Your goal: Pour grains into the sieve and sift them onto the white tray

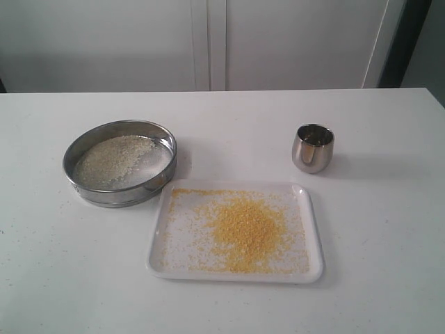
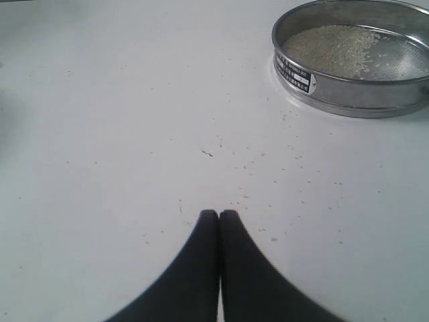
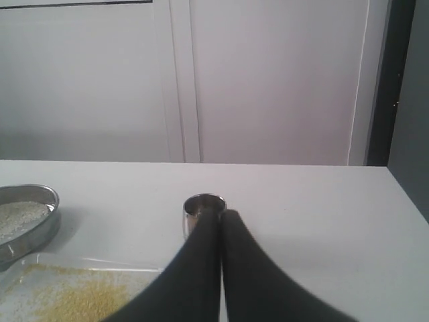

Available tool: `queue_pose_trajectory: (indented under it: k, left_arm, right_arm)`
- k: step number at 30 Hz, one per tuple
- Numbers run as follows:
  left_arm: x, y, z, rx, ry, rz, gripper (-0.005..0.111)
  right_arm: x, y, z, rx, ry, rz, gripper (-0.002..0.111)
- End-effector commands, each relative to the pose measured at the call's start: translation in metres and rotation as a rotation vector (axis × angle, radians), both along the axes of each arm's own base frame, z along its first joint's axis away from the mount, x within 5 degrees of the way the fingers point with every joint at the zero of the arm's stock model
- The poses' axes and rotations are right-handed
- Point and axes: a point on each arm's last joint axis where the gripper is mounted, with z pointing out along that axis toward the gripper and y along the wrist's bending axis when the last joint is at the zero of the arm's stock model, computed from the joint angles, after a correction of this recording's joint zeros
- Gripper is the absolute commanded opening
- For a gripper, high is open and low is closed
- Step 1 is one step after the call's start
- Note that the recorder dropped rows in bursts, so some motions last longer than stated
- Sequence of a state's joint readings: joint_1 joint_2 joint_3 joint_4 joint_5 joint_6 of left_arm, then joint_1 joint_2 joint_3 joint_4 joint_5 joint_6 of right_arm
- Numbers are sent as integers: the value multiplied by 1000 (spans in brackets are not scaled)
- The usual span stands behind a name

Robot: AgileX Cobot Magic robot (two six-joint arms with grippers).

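Three things are set on the table (image 1: 375, 229). The sieve (image 1: 118, 197) is placed at the left and the cup (image 1: 312, 148) at the right, well apart, both toward the far side. The tray (image 1: 236, 277) is laid nearer, between them, its far-left corner just beside the sieve's wall. Grains (image 1: 111, 160) are held in the sieve; more are heaped at the tray's middle. Stray grains (image 2: 268, 178) are scattered on the table near the sieve.

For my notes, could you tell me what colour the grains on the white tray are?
Yellow grains, clearest in the exterior view.
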State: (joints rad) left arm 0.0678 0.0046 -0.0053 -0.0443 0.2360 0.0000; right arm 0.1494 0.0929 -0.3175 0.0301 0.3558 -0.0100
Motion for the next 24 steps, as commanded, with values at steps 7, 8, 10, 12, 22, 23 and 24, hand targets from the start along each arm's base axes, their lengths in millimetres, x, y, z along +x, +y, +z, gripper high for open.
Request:
queue_pose_trajectory:
  k: [7,8,10,12,22,23,24]
  left_arm:
    - [0,0,-1,-6,-4,1,0]
    - [0,0,-1,-6,-4,1,0]
    - [0,0,-1,-6,-4,1,0]
    - [0,0,-1,-6,-4,1,0]
    - [0,0,-1,-6,-4,1,0]
    - [0,0,-1,-6,-4,1,0]
    - [0,0,-1,-6,-4,1,0]
  right_arm:
    - [0,0,-42,-9,34,1,0]
    - [1,0,-47,-11,49,1,0]
    - [3,1,-56,-15,76,1,0]
    - [4,1,-62,-18,94,1,0]
    - [8,1,-82,-24,117,-2,0]
    - [8,1,-83,-24,117,-2,0]
    - [9,1,-84,-25,119,-2,0]
